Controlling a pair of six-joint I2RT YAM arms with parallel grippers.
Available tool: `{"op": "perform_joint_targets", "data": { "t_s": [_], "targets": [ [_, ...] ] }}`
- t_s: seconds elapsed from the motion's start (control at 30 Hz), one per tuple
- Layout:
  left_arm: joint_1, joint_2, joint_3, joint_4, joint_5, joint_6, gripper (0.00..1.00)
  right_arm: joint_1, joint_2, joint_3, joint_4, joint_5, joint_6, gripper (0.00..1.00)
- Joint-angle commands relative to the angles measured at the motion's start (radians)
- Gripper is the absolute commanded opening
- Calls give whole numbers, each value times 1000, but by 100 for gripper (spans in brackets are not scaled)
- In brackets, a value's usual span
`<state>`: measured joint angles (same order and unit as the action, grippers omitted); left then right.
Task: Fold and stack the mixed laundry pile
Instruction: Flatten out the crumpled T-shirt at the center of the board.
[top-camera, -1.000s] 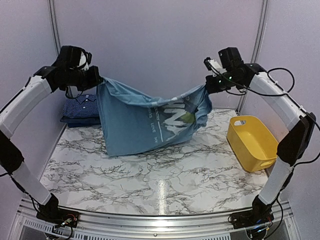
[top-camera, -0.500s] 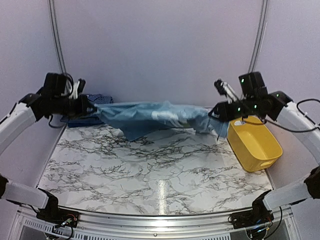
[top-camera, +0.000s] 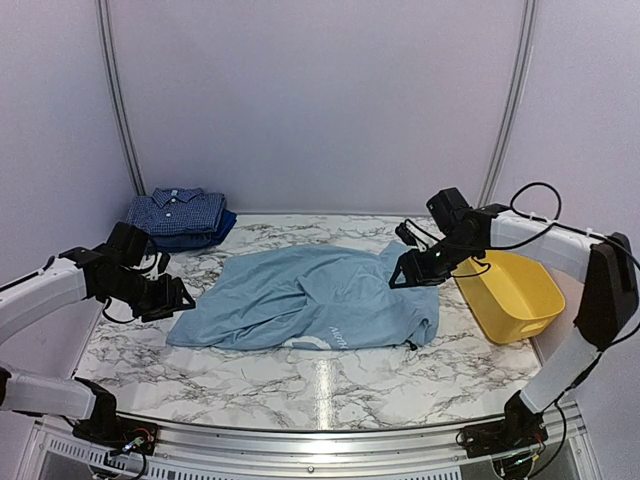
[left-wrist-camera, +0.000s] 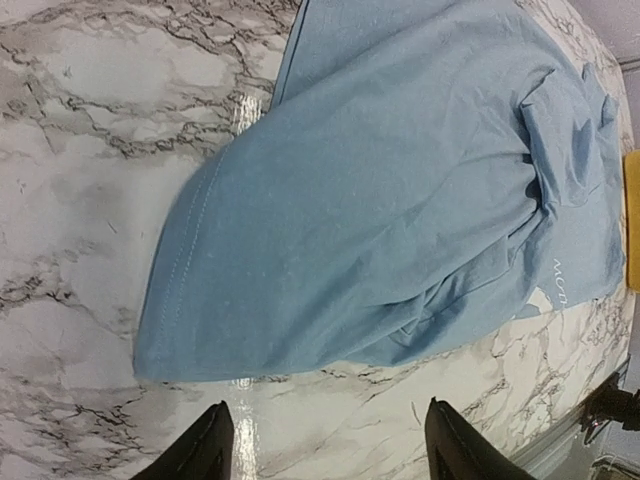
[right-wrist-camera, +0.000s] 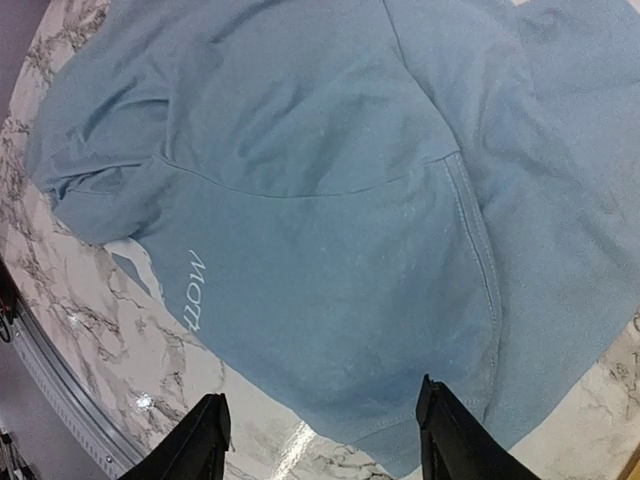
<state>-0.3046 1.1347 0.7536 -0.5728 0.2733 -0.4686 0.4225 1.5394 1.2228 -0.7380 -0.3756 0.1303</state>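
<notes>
Light-blue T-shirt (top-camera: 310, 305) lies spread but rumpled across the middle of the marble table (top-camera: 330, 385), with folds bunched toward its right side and a small line of white lettering near its near edge; nothing lifts it, and it rests flat on the tabletop.

My left gripper (top-camera: 180, 297) hangs low at the shirt's left end; in the left wrist view its fingers (left-wrist-camera: 215, 445) stand wide apart with only bare marble between them, just short of the stitched hem of the T-shirt (left-wrist-camera: 400, 190); it grips nothing.

My right gripper (top-camera: 400, 278) sits at the shirt's far right corner, near the yellow tub (top-camera: 510, 295); in the right wrist view its fingers (right-wrist-camera: 205, 440) are parted above the T-shirt (right-wrist-camera: 330, 200), the jaws open and no cloth pinched.

At the far left corner of the table, well apart from the T-shirt, a navy checked shirt (top-camera: 180, 210) lies folded on top of a dark-blue piece (top-camera: 200, 240).
</notes>
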Motion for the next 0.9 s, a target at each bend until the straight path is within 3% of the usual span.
{"op": "perform_joint_targets", "data": {
  "t_s": [0.0, 0.37, 0.57, 0.8, 0.87],
  "targets": [
    [3, 83, 79, -4, -57, 7, 69, -2, 93, 70, -3, 23, -78, 60],
    [-2, 216, 146, 13, -53, 23, 74, -13, 587, 599, -41, -36, -147, 68],
    [-2, 216, 151, 14, -58, 12, 75, -18, 831, 895, -123, -43, -152, 65],
    [-3, 229, 148, 14, -64, 4, 76, -24, 866, 887, -142, 6, -147, 64],
    [-2, 239, 149, 14, -66, 5, 76, -24, 867, 872, -143, -24, -147, 58]
  ]
}}
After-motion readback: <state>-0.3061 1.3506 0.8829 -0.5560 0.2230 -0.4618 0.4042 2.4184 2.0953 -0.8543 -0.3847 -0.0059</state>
